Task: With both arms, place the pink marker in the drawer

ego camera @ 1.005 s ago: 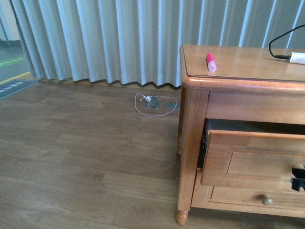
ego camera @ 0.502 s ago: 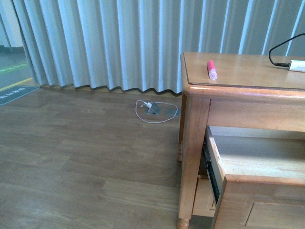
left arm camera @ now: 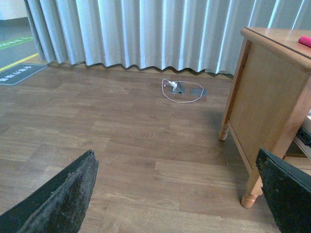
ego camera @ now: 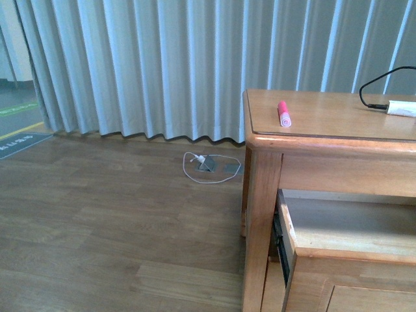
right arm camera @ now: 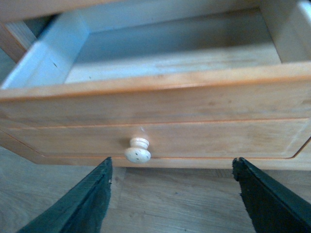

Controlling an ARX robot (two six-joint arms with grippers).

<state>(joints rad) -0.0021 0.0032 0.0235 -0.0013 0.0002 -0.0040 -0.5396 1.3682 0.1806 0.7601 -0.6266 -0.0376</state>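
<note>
The pink marker point(ego camera: 284, 113) lies on top of the wooden cabinet point(ego camera: 325, 123), near its left end, pale cap end toward me. Its tip also shows at the edge of the left wrist view point(left arm camera: 305, 41). The drawer point(ego camera: 351, 234) stands pulled out below the top, pale and empty inside; the right wrist view shows its front point(right arm camera: 194, 121) and round pale knob point(right arm camera: 138, 150). My right gripper point(right arm camera: 172, 194) is open in front of the drawer front, just off the knob. My left gripper point(left arm camera: 177, 194) is open over the floor, left of the cabinet. Neither arm shows in the front view.
A white box with a black cable point(ego camera: 400, 107) sits on the cabinet top at the right. A white cord loop and floor socket point(ego camera: 211, 166) lie on the wooden floor by the grey curtain point(ego camera: 162, 65). The cabinet's leg point(left arm camera: 250, 196) stands near my left gripper.
The drawer has come out from partly open to wide open, showing its pale inside. The front view has shifted, and the right gripper has left it.
</note>
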